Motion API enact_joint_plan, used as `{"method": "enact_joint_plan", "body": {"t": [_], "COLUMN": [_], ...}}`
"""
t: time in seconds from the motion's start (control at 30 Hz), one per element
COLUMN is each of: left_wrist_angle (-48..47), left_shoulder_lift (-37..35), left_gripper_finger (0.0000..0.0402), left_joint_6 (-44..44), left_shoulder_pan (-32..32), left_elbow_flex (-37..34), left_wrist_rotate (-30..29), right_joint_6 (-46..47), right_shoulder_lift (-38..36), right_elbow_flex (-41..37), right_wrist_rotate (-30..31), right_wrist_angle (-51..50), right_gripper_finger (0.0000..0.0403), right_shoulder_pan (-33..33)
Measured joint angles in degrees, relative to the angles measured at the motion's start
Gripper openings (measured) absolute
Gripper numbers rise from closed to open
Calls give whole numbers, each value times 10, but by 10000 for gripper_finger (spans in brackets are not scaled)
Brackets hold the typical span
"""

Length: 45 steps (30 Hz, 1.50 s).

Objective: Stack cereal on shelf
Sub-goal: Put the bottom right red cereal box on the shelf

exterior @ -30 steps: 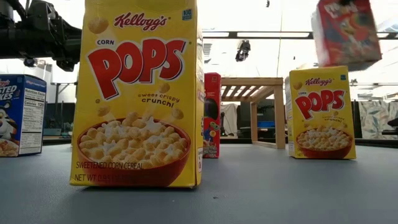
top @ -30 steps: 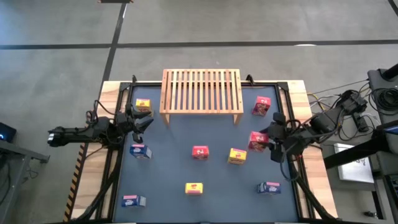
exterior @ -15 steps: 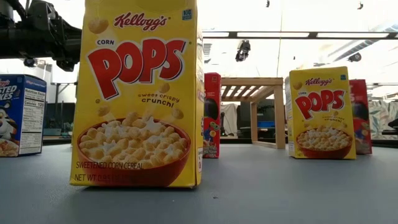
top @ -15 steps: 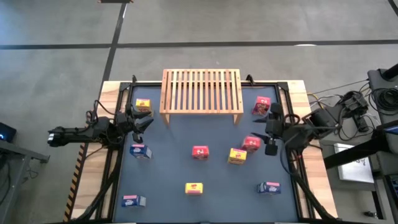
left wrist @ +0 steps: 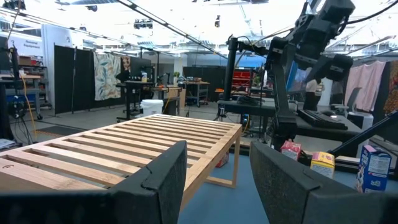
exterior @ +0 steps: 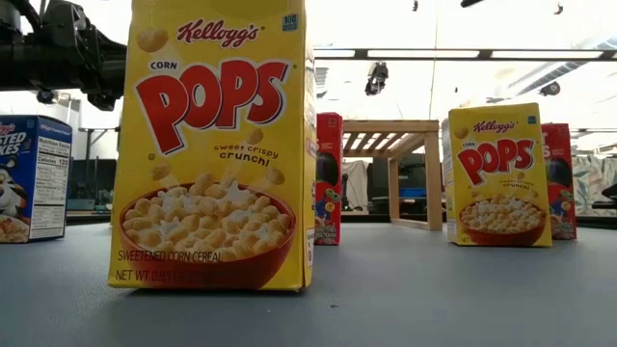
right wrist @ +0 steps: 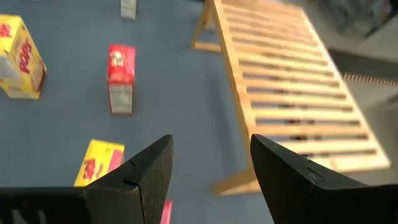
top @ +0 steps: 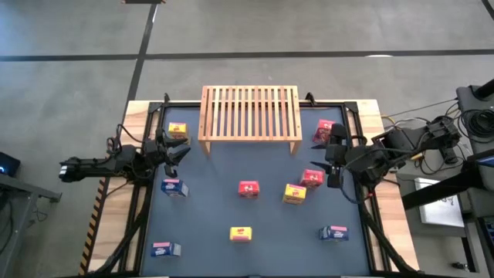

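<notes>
The wooden slatted shelf (top: 250,113) stands at the table's far middle with nothing on it. Small cereal boxes stand about on the blue mat: red ones (top: 312,178), (top: 325,130), (top: 248,188), yellow ones (top: 294,194), (top: 241,233), (top: 177,130) and blue ones (top: 174,187), (top: 334,232), (top: 164,249). My right gripper (top: 332,161) hangs open above the mat, just right of the nearest red box (exterior: 557,180), with nothing between its fingers (right wrist: 140,177). My left gripper (top: 179,148) waits open at the left, beside the shelf's left leg.
In the low view a yellow box (exterior: 217,145) stands close to the camera and hides much of the mat. Open mat lies between the shelf (right wrist: 292,81) and the row of boxes. Cables and gear lie beyond the table's right edge (top: 432,135).
The red box that hung high at my right gripper a second ago has come down and now stands upright on the mat, just right of a yellow box. My right gripper has risen, rolled and swung toward the far edge, away from that box.
</notes>
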Motion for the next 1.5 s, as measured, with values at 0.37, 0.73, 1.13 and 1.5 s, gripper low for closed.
{"method": "enact_joint_plan", "body": {"t": [0.37,0.73,1.13,1.5], "left_wrist_angle": [0,0,0,0], "left_shoulder_lift": [0,0,0,0], "left_gripper_finger": [160,160,160,160], "left_joint_6": [0,0,0,0], "left_shoulder_pan": [0,0,0,0], "left_elbow_flex": [0,0,0,0], "left_wrist_rotate": [0,0,0,0], "right_joint_6": [99,150,148,148], "right_shoulder_lift": [-30,-105,-120,-93], "right_elbow_flex": [-112,-226,-290,-298], "right_wrist_rotate": [-14,-59,-131,-131], "right_wrist_angle": [-33,-21,72,84], "right_gripper_finger": [205,205,206,206], "right_shoulder_pan": [9,9,9,9]}}
